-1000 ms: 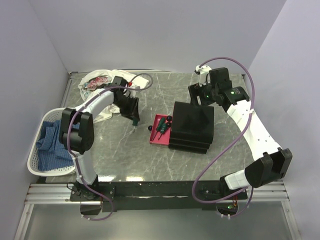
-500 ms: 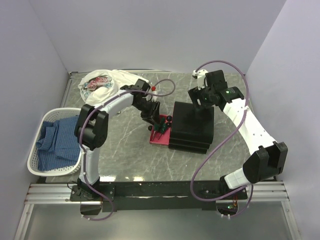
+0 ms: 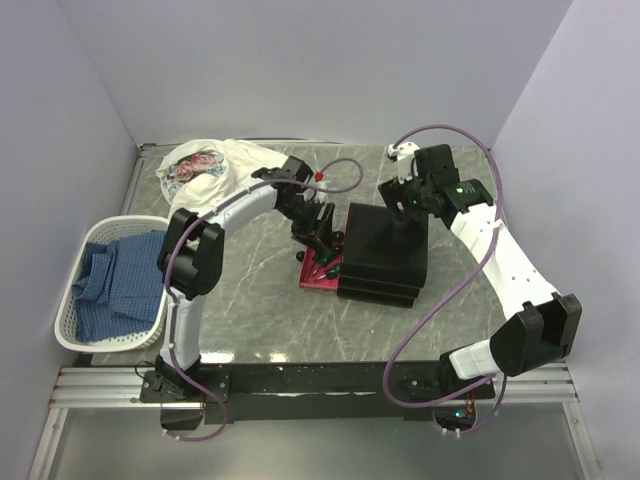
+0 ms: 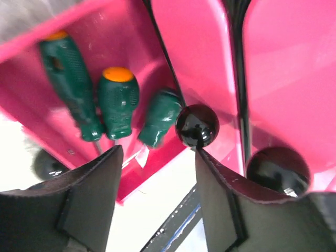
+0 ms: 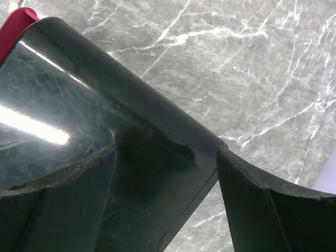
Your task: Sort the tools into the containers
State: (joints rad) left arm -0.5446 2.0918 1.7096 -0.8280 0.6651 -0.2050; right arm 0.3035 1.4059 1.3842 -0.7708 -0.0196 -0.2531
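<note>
Three green-handled screwdrivers (image 4: 118,102) lie side by side in the pulled-out pink-red drawer (image 4: 131,37) of the black drawer unit (image 3: 385,245). In the top view they show as a green patch (image 3: 325,262) in that drawer (image 3: 312,278). My left gripper (image 4: 157,178) hangs just over the drawer's front, open, nothing between its fingers; its right finger (image 4: 236,205) is close to a round black knob (image 4: 197,126). My right gripper (image 3: 403,200) is open at the unit's far corner (image 5: 157,115), one finger over the top and the other (image 5: 262,210) past the edge. Other tools are out of view.
A white patterned cloth (image 3: 200,170) lies at the back left of the marble table (image 3: 250,300). A white lattice basket (image 3: 75,335) holding blue cloth sits at the left edge. A second knob (image 4: 278,168) sits on a shut drawer below. Walls close in on both sides.
My left arm has swung right from the table's middle to the open drawer, and its jaws have widened. The right gripper stays at the unit's far corner.
</note>
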